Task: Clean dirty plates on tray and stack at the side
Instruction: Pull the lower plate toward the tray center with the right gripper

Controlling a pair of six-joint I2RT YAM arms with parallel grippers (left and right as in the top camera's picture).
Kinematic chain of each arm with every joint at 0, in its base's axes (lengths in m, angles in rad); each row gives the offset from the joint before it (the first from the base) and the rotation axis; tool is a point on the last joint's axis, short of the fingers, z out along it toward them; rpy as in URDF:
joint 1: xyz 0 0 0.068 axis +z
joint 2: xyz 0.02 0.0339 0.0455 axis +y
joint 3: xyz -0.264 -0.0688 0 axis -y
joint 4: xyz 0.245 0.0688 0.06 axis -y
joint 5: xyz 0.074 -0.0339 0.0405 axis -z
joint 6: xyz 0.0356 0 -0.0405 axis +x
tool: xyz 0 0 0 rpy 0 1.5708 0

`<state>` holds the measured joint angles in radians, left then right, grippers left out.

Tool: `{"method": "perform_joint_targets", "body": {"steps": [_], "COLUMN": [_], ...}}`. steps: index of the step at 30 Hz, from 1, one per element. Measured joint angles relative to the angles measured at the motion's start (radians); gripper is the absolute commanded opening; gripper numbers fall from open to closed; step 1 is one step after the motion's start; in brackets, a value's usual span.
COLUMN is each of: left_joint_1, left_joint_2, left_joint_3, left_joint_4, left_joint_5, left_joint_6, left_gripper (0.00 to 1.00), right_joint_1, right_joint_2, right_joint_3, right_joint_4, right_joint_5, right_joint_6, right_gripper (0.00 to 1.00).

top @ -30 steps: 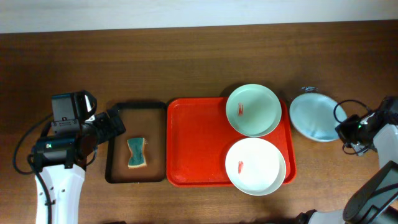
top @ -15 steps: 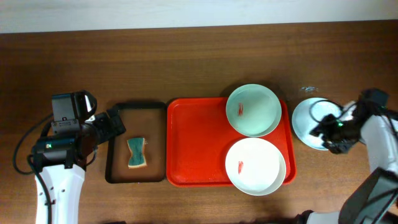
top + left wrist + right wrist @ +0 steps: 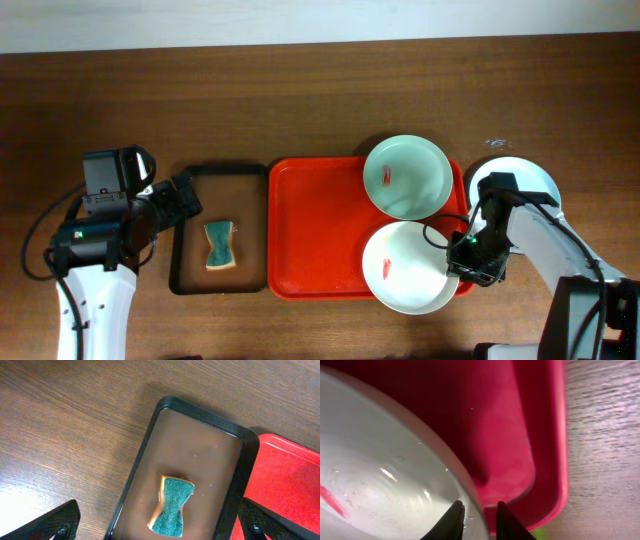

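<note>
The red tray [image 3: 320,235] lies mid-table with two plates on its right side. The far plate [image 3: 406,177] and the near plate [image 3: 405,268] each carry a small red smear. A third plate [image 3: 530,178] lies on the table to the right of the tray, partly under my right arm. My right gripper [image 3: 464,262] is at the near plate's right rim. In the right wrist view its fingers [image 3: 477,515] are a little apart and straddle the rim of that plate [image 3: 380,475]. My left gripper [image 3: 186,204] is open and empty above the black tray's left side.
A black-rimmed brown tray [image 3: 218,290] lies left of the red tray and holds a green sponge [image 3: 220,246]. The left wrist view shows the sponge [image 3: 171,506] between my open fingers [image 3: 159,510]. Bare wood table [image 3: 605,435] lies right of the red tray.
My right arm set the third plate down on the table at the right, let go, and swung left and nearer to the near plate's rim. The left arm has not moved.
</note>
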<state>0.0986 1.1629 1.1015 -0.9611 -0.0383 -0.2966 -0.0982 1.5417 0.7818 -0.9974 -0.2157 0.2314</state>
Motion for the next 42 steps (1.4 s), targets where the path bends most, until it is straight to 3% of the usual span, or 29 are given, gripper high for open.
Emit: {"method": "perform_joint_targets", "body": {"steps": [4, 7, 11, 15, 17, 20, 22, 23, 24, 25, 26, 27, 28, 31, 38, 40, 42], "left_joint_1": [0.0, 0.0, 0.0, 0.0, 0.0, 0.0, 0.0, 0.0, 0.0, 0.0, 0.0, 0.0, 0.0, 0.0, 0.0, 0.0, 0.0], "left_joint_2": [0.0, 0.0, 0.0, 0.0, 0.0, 0.0, 0.0, 0.0, 0.0, 0.0, 0.0, 0.0, 0.0, 0.0, 0.0, 0.0, 0.0], "left_joint_3": [0.0, 0.0, 0.0, 0.0, 0.0, 0.0, 0.0, 0.0, 0.0, 0.0, 0.0, 0.0, 0.0, 0.0, 0.0, 0.0, 0.0], "left_joint_4": [0.0, 0.0, 0.0, 0.0, 0.0, 0.0, -0.001, -0.001, -0.001, 0.0, 0.0, 0.0, 0.0, 0.0, 0.0, 0.0, 0.0], "left_joint_5": [0.0, 0.0, 0.0, 0.0, 0.0, 0.0, 0.0, 0.0, 0.0, 0.0, 0.0, 0.0, 0.0, 0.0, 0.0, 0.0, 0.0], "left_joint_6": [0.0, 0.0, 0.0, 0.0, 0.0, 0.0, 0.0, 0.0, 0.0, 0.0, 0.0, 0.0, 0.0, 0.0, 0.0, 0.0, 0.0], "left_gripper": [0.99, 0.99, 0.99, 0.99, 0.99, 0.99, 0.99, 0.99, 0.99, 0.99, 0.99, 0.99, 0.99, 0.99, 0.99, 0.99, 0.99], "right_joint_1": [0.009, 0.127, 0.373, 0.505, 0.555, 0.597, 0.597, 0.596, 0.597, 0.596, 0.596, 0.594, 0.594, 0.594, 0.594, 0.594, 0.594], "right_joint_2": [0.0, 0.0, 0.0, 0.0, 0.0, 0.0, 0.0, 0.005, 0.006, 0.004, 0.003, 0.003, 0.004, 0.004, 0.059, 0.086, 0.092], "right_joint_3": [0.0, -0.002, -0.01, -0.013, -0.013, -0.011, 0.055, 0.141, 0.228, 0.296, 0.311, 0.312, 0.312, 0.312, 0.161, 0.148, 0.146], "right_joint_4": [0.007, 0.075, 0.364, 0.46, 0.475, 0.496, 0.399, 0.305, 0.22, 0.192, 0.191, 0.184, 0.181, 0.178, 0.357, 0.363, 0.341], "right_joint_5": [-0.13, -0.257, -0.317, -0.129, -0.036, 0.014, 0.027, 0.048, 0.077, 0.112, 0.123, 0.13, 0.138, 0.145, 0.148, 0.148, 0.143], "right_joint_6": [-0.003, 0.009, 0.237, 0.413, 0.451, 0.473, 0.462, 0.449, 0.442, 0.43, 0.412, 0.391, 0.365, 0.351, 0.344, 0.344, 0.341], "right_gripper": [0.04, 0.04, 0.04, 0.04, 0.41, 0.51, 0.58, 0.94, 0.98, 0.99, 0.81, 0.51, 0.39, 0.45, 0.45, 0.27, 0.27]}}
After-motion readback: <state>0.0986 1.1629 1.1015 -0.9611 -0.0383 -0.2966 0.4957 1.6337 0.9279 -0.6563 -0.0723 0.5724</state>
